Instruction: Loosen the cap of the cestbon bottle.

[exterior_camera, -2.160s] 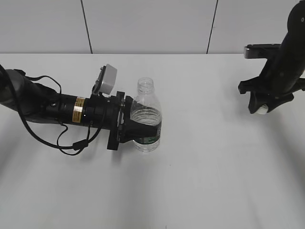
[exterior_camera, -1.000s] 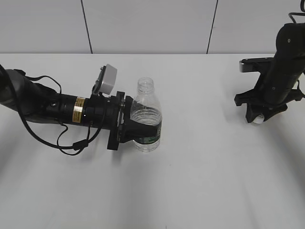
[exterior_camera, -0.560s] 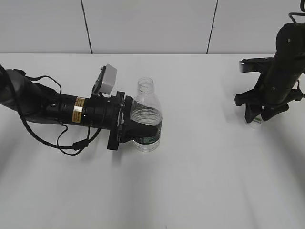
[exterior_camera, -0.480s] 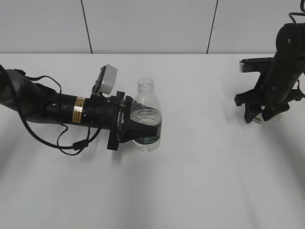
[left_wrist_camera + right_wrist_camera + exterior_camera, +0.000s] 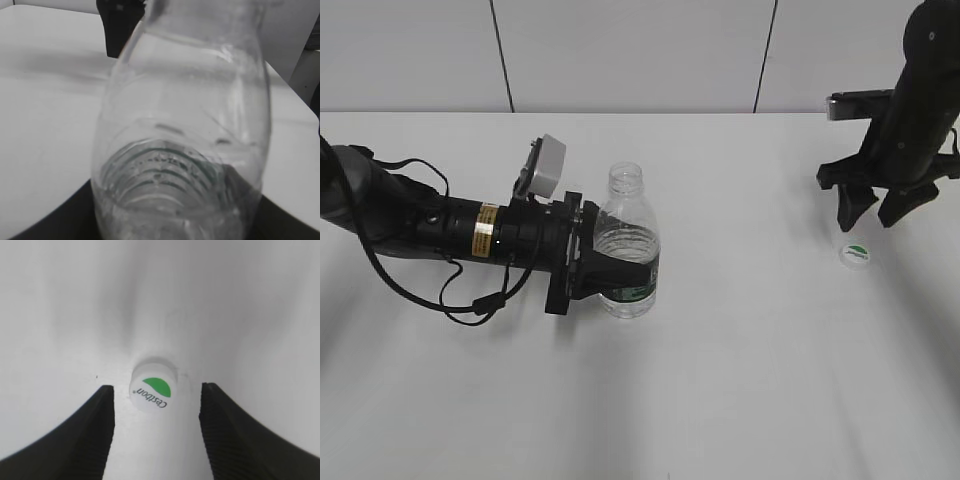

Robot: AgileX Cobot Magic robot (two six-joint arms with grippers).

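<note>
White cap (image 5: 855,254) on table, right fingers (image 5: 872,206) spread above; left fingers (image 5: 603,274) clamp capless bottle (image 5: 625,243).

The bottle (image 5: 626,243) is clear, glossy plastic with ribbed rings moulded into its body, and a dark green printed label (image 5: 633,293) wraps its lower part. The cap (image 5: 153,384) is smooth white plastic with a printed green mark. The bench (image 5: 740,380) is plain, matt white. The right gripper (image 5: 156,437) has black jaws with finely ridged inner faces.
</note>
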